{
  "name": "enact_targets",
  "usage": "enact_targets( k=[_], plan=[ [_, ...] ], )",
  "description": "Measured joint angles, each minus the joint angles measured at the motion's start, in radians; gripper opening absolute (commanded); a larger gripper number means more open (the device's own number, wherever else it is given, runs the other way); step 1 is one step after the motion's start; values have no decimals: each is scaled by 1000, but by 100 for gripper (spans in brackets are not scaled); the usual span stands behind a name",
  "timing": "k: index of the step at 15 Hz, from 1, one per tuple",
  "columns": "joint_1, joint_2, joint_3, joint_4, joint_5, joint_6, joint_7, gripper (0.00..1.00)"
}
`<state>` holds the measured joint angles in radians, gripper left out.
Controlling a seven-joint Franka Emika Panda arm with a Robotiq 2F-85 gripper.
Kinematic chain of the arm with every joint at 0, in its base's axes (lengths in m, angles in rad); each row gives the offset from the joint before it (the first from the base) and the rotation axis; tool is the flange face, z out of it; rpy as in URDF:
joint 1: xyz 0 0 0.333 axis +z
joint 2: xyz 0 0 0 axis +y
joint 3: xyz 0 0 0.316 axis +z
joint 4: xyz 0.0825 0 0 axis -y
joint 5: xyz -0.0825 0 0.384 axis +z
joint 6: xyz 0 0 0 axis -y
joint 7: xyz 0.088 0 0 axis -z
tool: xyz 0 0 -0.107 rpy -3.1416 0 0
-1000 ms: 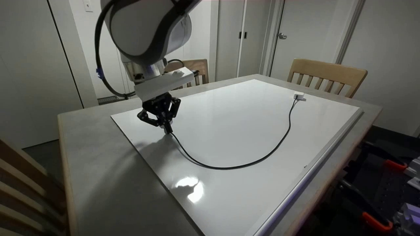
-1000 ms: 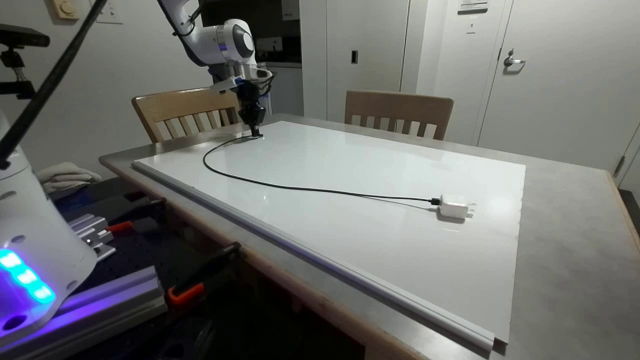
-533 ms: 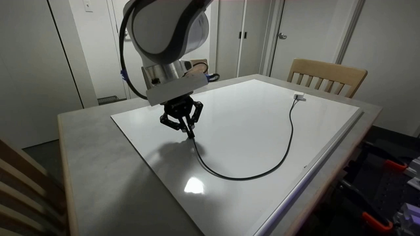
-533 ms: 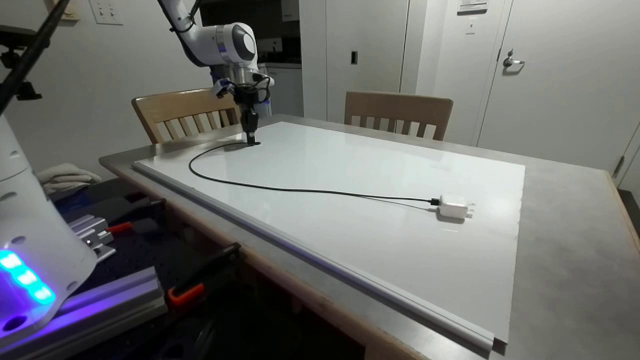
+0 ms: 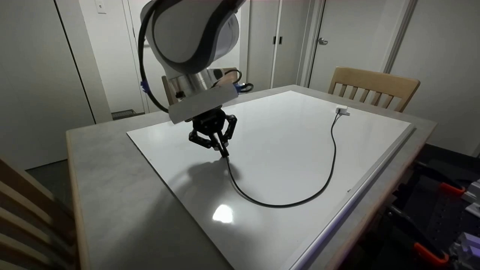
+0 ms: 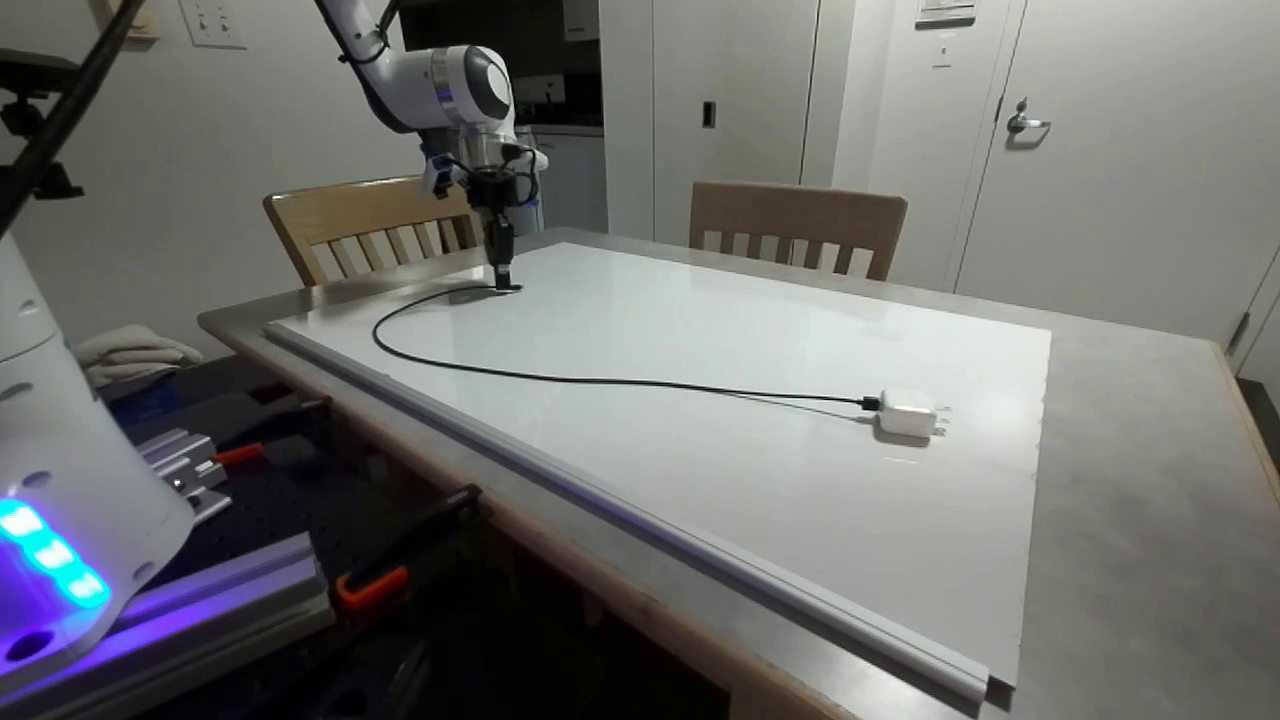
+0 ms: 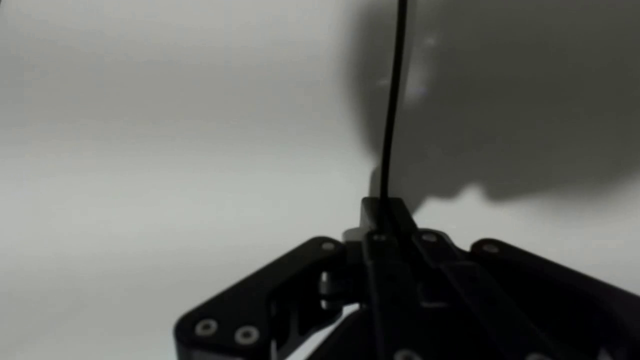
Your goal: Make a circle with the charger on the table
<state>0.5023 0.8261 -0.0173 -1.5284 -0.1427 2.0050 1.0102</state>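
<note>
The charger's black cable lies in a wide U-shaped curve on the white panel of the table. It also shows as an open curve in an exterior view. A white adapter block with prongs is at its far end, also seen in an exterior view. My gripper is shut on the other cable end, low over the panel near its edge. In the wrist view the cable runs straight out from between the closed fingertips; the held end is mostly hidden.
Wooden chairs stand around the table, among them one at a far side and one in the near corner. A raised rail runs along one panel edge. Orange-handled clamps sit at the table edge by the robot base.
My gripper, still holding the cable end, has moved right and slightly nearer the camera in an exterior view. The cable's bend has shifted and bulges further. The adapter block has stayed put.
</note>
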Motion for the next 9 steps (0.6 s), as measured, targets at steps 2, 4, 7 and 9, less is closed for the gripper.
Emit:
enact_targets(
  k=[2,4,7,9],
  plan=[
    [-1,6,-23,2,-10,-19,97,1],
    [-7,11,-46,-1,-12,-25,192,1],
    [-21,8,-66,-12,-12,-27,342,1],
    [-37,-4,-69,-32,-2,-28,434,5]
  ],
)
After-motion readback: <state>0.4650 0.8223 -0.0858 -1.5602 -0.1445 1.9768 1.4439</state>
